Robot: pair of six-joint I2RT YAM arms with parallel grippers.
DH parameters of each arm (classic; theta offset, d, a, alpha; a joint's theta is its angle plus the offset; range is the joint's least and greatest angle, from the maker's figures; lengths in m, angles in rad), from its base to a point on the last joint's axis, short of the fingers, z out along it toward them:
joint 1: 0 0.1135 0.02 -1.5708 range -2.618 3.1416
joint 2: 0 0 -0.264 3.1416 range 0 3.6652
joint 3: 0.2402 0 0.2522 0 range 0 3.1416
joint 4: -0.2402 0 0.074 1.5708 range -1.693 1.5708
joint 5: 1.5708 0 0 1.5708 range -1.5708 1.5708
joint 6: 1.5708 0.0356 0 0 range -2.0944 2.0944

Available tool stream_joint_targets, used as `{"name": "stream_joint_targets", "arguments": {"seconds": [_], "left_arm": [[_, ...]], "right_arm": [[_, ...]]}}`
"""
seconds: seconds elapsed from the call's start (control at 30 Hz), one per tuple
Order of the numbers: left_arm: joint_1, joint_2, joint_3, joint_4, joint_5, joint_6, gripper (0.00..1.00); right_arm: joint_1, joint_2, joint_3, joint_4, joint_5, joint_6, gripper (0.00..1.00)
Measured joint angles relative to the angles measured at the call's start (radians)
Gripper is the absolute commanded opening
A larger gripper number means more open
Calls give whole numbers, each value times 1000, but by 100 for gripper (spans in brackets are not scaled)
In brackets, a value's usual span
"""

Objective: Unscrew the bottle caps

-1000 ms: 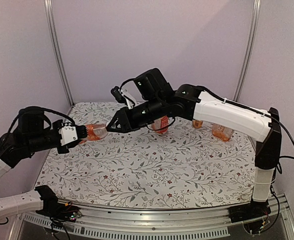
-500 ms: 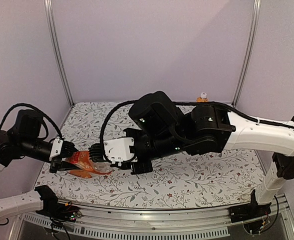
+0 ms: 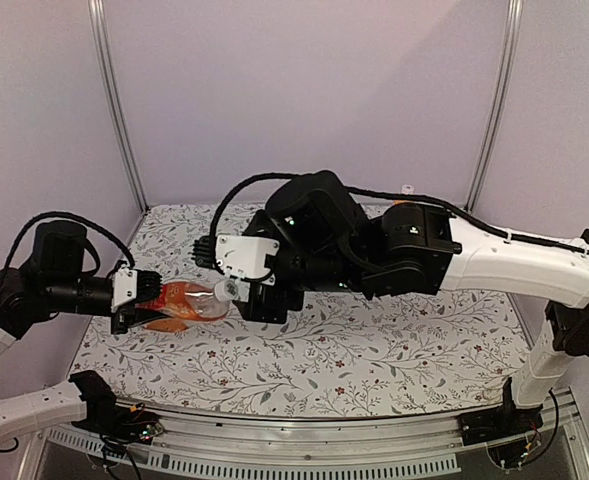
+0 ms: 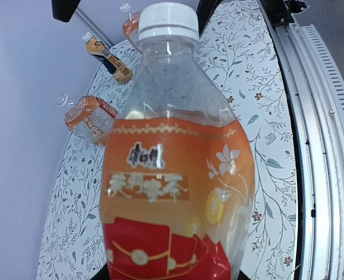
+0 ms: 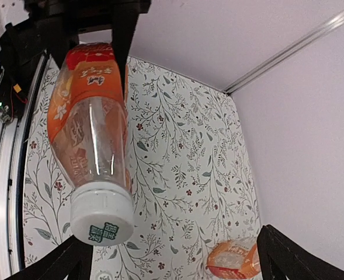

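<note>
Floral-print cloth covers the worktop, with pale walls behind and to the sides. Left hand is clenched on the base end of a squat orange-drink bottle. It holds the bottle on its side above the cloth near the left edge, neck pointing toward the right arm. Judgement: this pose presents the white cap end-on, so the other hand can turn it about the bottle's long axis. Right hand is released, fingers spread wide. In its wrist view the cap sits just beside one finger, not centred between the two, and nothing is gripped. Cap looks fully seated on the neck. Other bottles sit toward the back of the worktop, well apart from the work: a taller slim one and two squat ones. Likely next need: centre the spread fingers over the cap before closing.
</note>
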State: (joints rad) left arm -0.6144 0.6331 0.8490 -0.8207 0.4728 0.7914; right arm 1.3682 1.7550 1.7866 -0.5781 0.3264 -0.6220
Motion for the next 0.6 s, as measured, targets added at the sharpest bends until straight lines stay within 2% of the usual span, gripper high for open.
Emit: {"name": "stream_joint_targets", "arguments": {"seconds": [0.07, 0.2, 0.37, 0.53, 0.6], "left_arm": [[0, 1, -22, 55, -77, -2, 25], [0, 1, -36, 153, -208, 4, 25], [0, 3, -50, 190, -284, 9, 25], [0, 3, -50, 204, -309, 11, 26], [0, 3, -51, 210, -313, 12, 26]], "right_arm": [[-50, -2, 2, 2, -43, 120, 97], [-198, -2, 2, 28, -261, 485, 90], [-278, 18, 27, 103, -443, 857, 86], [-258, 65, 46, 145, -541, 1056, 69], [-254, 88, 54, 146, -575, 1109, 56]]}}
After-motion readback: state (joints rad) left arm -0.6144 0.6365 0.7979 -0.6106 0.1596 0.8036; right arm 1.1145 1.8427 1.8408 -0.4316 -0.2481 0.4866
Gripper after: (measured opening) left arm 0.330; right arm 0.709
